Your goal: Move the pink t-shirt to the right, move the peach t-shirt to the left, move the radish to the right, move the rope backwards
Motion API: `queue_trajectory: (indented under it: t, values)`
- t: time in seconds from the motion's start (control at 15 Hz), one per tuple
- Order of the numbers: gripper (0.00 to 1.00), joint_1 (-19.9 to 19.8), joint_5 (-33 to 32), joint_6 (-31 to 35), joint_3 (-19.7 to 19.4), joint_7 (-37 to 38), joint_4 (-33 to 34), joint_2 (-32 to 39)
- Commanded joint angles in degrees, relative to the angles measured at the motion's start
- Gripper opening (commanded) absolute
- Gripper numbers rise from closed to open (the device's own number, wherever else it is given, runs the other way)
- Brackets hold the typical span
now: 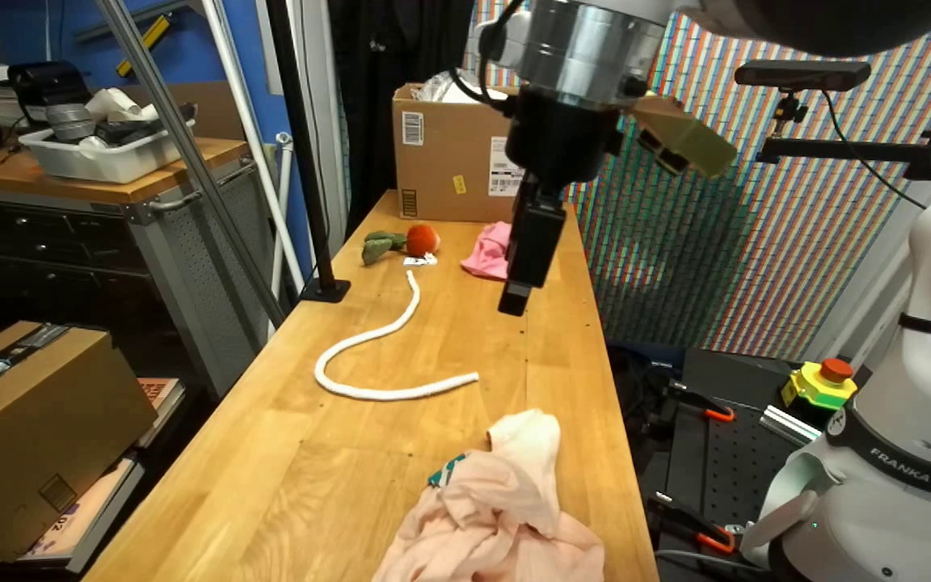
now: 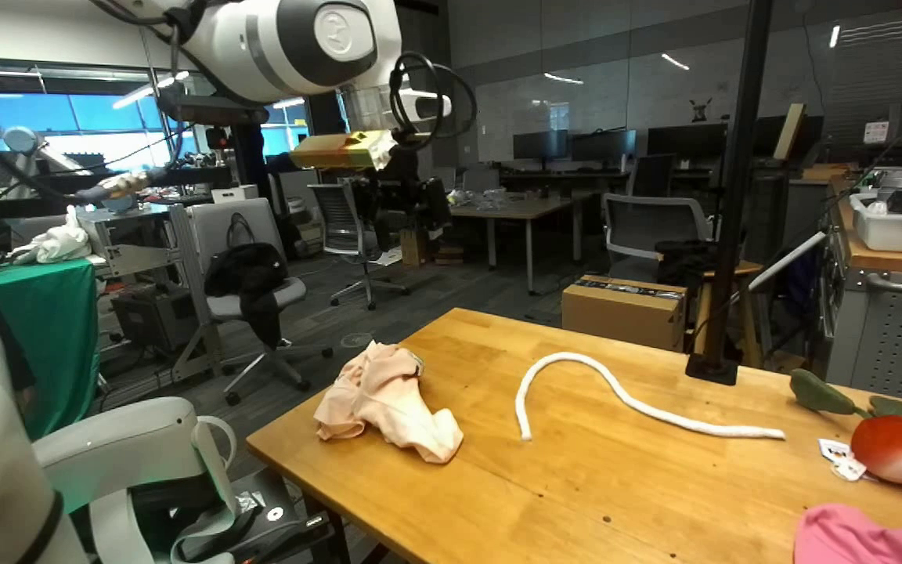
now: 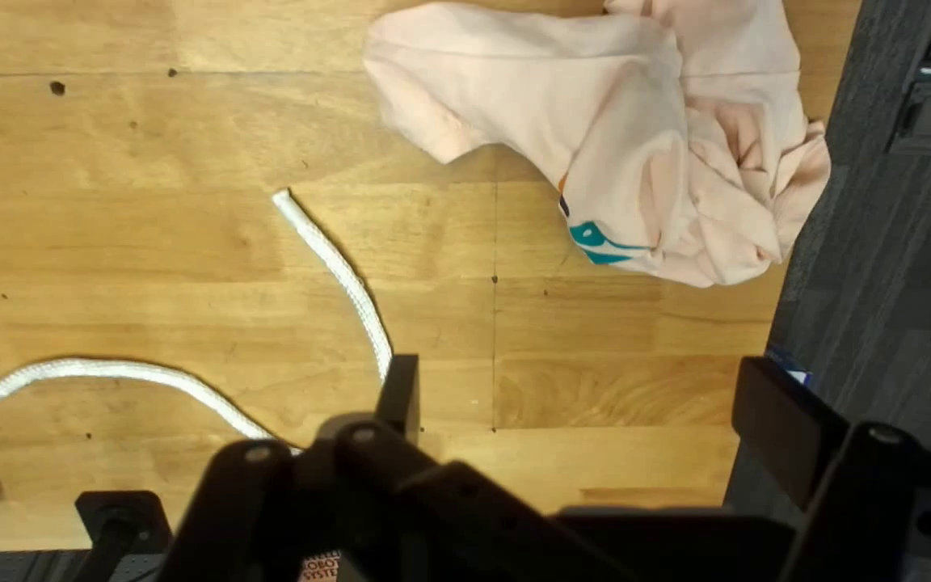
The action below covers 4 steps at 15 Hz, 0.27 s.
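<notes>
The peach t-shirt lies crumpled on the table's near end in an exterior view (image 1: 506, 501); it also shows in an exterior view (image 2: 380, 395) and in the wrist view (image 3: 619, 121). The white rope (image 1: 385, 394) lies in an S-curve mid-table, also in an exterior view (image 2: 568, 357) and the wrist view (image 3: 352, 283). The red plush radish (image 1: 423, 240) with green leaves lies farther along, also in an exterior view (image 2: 901, 448). The pink t-shirt (image 1: 486, 252) lies beside it, partly cut off in an exterior view (image 2: 866, 540). My gripper (image 3: 579, 396) is open and empty, high above the table (image 1: 271, 453).
A black pole's base (image 1: 326, 290) stands at the table edge near the rope and radish, also in the wrist view (image 3: 124, 517). A large cardboard box (image 1: 449, 162) stands at the table's end behind the pink t-shirt. A white tag (image 2: 841, 458) lies beside the radish.
</notes>
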Motion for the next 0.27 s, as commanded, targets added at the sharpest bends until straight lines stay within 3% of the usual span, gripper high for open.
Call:
queue_trajectory:
  t: [0.0, 0.07, 0.2]
  values:
    - [1.0, -0.5, 0.2, 3.2, -0.2, -1.4, -11.8, -14.5]
    - [1.0, -0.7, 0.4, 0.1, 0.5, -0.3, -5.0, -6.2]
    - [1.0, -0.6, 0.4, 0.9, 0.3, -0.4, -9.0, -11.3]
